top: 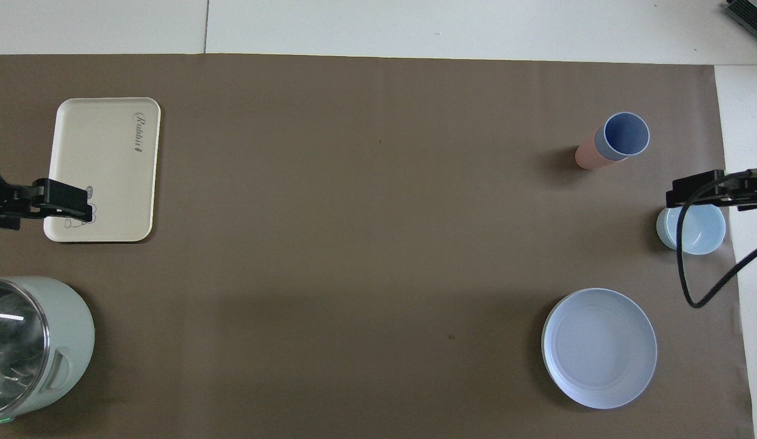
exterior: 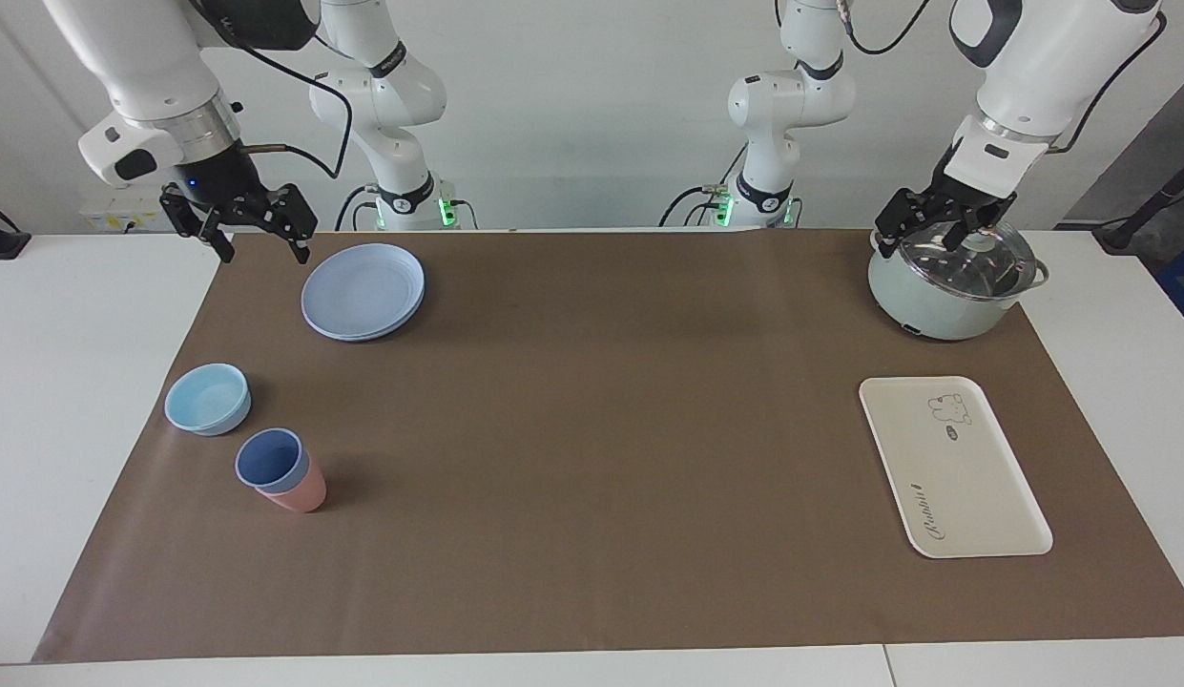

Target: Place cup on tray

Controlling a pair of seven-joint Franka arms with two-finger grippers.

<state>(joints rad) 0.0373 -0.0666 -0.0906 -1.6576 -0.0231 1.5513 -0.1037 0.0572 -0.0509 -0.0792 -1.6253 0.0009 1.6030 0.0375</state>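
Brown paper covers the tabletop. Nested in a salmon-pink cup, the periwinkle cup stands beside the light-blue bowl, well apart from the tray. High over the paper near the light-blue bowl, the right hand hangs spread open. High up by the tray, the left hand is likewise parted.

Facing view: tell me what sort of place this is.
Probably a robotics lab set up as a tabletop kitchen test: two white arms mounted at a white table under a brown mat, with tableware laid out, such as stacked plates and a lidded pot.
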